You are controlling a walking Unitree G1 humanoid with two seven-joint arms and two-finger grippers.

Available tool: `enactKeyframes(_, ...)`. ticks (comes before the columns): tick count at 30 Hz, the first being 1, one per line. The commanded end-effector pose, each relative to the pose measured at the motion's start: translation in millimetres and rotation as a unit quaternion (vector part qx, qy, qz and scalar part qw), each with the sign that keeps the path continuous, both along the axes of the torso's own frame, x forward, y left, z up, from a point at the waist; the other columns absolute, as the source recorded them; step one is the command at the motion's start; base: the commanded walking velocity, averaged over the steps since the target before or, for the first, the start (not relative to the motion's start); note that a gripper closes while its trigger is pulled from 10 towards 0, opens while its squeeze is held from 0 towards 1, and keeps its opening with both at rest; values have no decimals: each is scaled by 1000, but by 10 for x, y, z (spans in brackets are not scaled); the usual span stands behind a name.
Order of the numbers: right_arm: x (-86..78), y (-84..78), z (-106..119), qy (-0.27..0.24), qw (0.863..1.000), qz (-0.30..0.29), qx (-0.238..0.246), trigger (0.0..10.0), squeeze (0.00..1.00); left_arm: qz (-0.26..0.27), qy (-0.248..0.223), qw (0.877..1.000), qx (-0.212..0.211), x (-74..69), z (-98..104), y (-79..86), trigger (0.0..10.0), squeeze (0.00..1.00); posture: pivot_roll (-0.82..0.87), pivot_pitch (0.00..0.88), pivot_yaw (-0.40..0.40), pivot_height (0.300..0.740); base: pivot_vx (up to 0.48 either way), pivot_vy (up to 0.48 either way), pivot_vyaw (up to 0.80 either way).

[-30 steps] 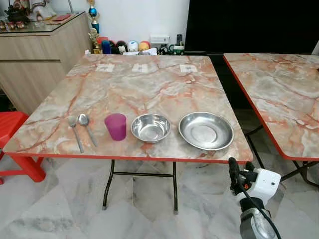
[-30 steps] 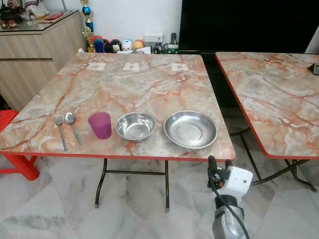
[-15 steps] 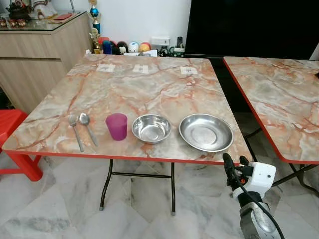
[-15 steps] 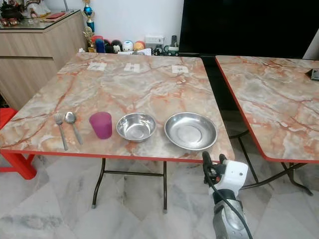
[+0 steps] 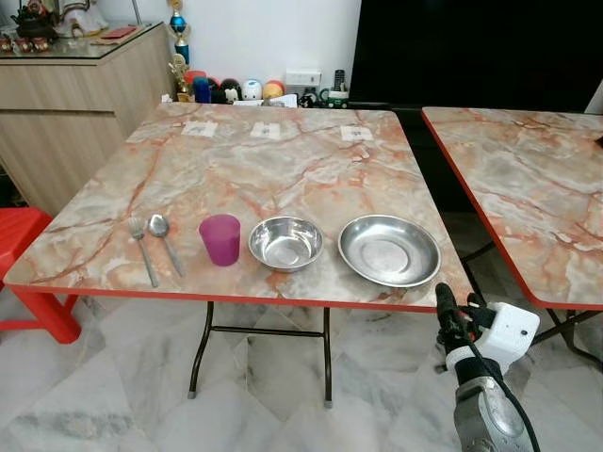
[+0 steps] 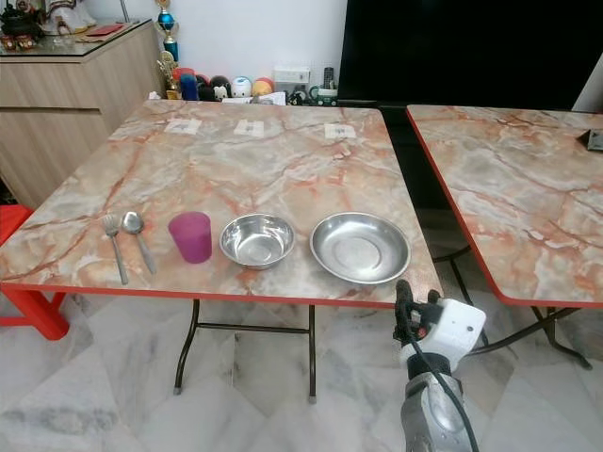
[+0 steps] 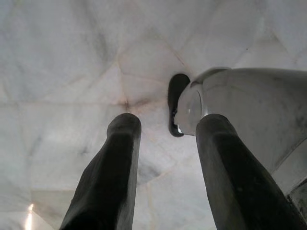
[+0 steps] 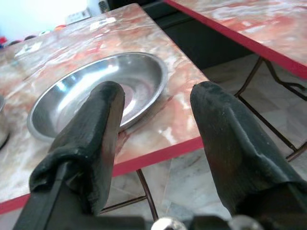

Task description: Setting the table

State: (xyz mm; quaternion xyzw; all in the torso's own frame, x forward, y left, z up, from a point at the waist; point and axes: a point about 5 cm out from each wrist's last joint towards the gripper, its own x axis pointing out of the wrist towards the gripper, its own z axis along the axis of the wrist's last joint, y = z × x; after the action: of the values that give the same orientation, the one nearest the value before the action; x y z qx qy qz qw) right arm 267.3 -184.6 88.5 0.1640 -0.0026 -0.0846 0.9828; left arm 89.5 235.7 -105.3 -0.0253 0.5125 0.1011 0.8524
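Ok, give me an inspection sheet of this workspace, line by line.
Surface: marble-pattern table with a red edge; three pale labels near its far side.
Job's things: fork, spoon, purple cup, steel bowl and steel plate in a row along the near edge, apart from each other.
Clutter: nothing seen on this table.
Grippers: right gripper open, above and just beyond the table's near right corner, aimed at the plate; left gripper open, pointing at the floor.
Cables: black cable along the right wrist.
Surroundings: second table to the right, red stool and wooden cabinet to the left, marble floor.
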Motion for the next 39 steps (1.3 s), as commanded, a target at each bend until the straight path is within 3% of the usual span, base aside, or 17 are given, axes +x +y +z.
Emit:
enactKeyframes(1, -21, -2, 25, -5, 1000, -9, 3, 10000, 0, -1, -1, 1000, 1, -11, 3, 18, 10000, 0, 20, 0, -13, 740, 0, 0, 0)
enactKeyframes(12, 113, 80, 111, -19, 1000, 4, 14, 10000, 0, -1, -2, 1000, 2, 2, 8, 28, 10000, 0, 18, 0, -23, 740, 23, 0, 0)
enactKeyframes(21, 101, 144, 90, -14, 999, 2, 32, 10000, 0, -7, 1, 1000, 3, 3, 10, 35, 10000, 0, 15, 3, -13, 740, 277, 0, 0)
enactKeyframes(28, 99, 122, 64, -10, 999, -11, 42, 10000, 0, -12, 3, 1000, 3, -1, 10, 43, 10000, 0, 16, 7, -9, 740, 294, 0, 0)
enactKeyframes(39, 87, -39, 44, -3, 997, -50, 60, 10000, 0, -14, 2, 1000, 4, 4, 13, 45, 10000, 0, 13, 10, -7, 740, 183, 0, 0)
